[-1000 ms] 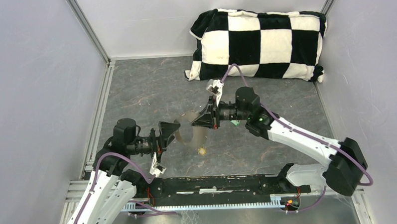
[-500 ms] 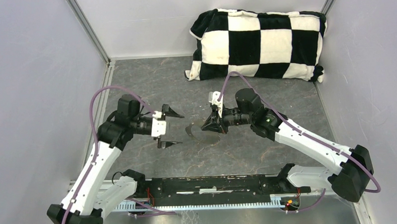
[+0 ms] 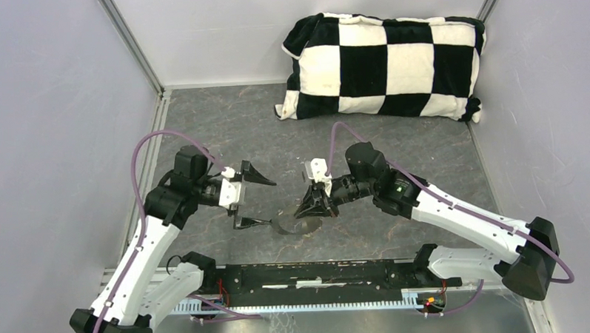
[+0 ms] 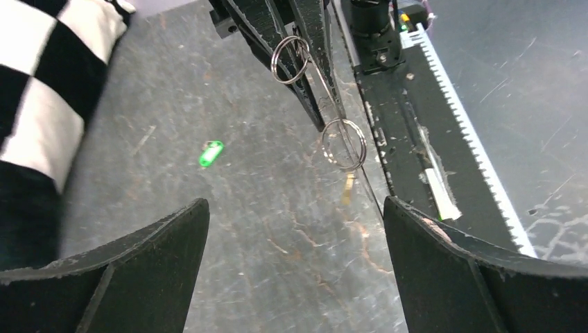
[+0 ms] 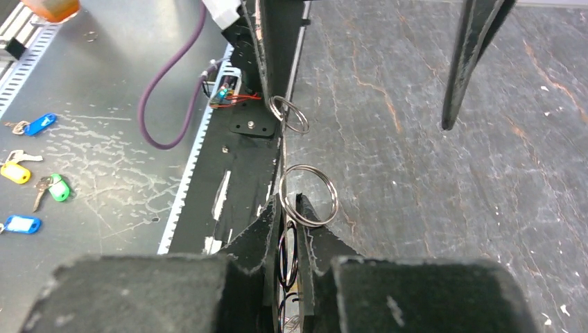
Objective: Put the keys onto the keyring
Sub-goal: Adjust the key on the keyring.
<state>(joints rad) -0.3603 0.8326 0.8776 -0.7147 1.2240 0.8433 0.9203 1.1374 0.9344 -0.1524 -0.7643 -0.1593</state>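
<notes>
My right gripper (image 3: 303,212) is shut on the keyring (image 3: 290,224), a thin grey wire loop held well above the floor. In the right wrist view the gripper (image 5: 291,202) pinches the wire edge-on, and a small split ring (image 5: 335,196) hangs at the fingertips. My left gripper (image 3: 269,203) stands wide open just left of the loop, holding nothing. From the left wrist, its gripper (image 4: 295,202) faces the loop's small ring (image 4: 324,144). The green-headed key (image 4: 211,152) lies on the floor beyond, apart from both grippers. The yellow-headed key (image 4: 348,189) lies under the ring.
A black-and-white checked pillow (image 3: 381,63) lies at the back right. A black rail (image 3: 318,273) runs along the near edge between the arm bases. Several spare keys with coloured tags (image 5: 38,123) lie on the metal plate beside that rail. Grey walls stand on both sides.
The left arm has lifted and reached out, its open gripper turning to face the loop. The right gripper has come down and nearer with the keyring.
</notes>
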